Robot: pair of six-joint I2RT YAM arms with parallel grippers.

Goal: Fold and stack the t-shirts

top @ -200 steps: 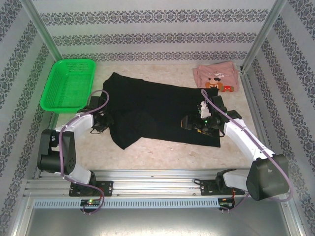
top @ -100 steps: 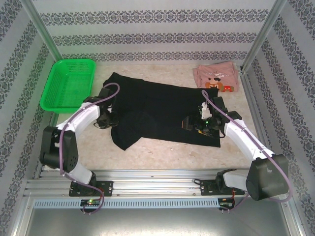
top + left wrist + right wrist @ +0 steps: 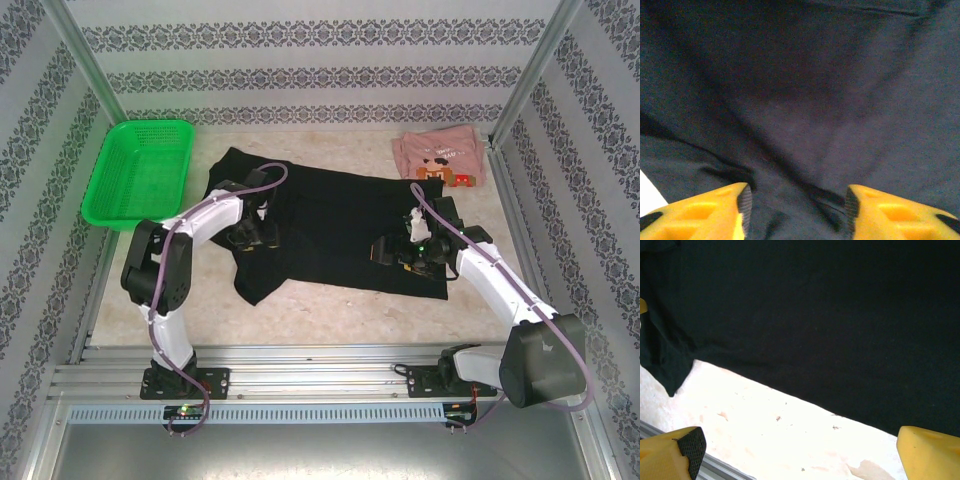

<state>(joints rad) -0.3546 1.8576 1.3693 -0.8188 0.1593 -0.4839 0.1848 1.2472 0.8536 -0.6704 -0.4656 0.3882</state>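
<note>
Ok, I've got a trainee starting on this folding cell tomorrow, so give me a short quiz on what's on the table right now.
1. True or false: the pink t-shirt lies inside the green mesh basket.
2. What lies under the left tool? A) the black t-shirt B) the basket C) the pink t-shirt
3. Fill in: the ___ tool hangs at the black t-shirt's near edge, jaws wide apart, above the fabric.

Key
1. False: it lies on the table at the far right, and the basket is at the far left.
2. A
3. Right: the right tool, which grips nothing.
</note>
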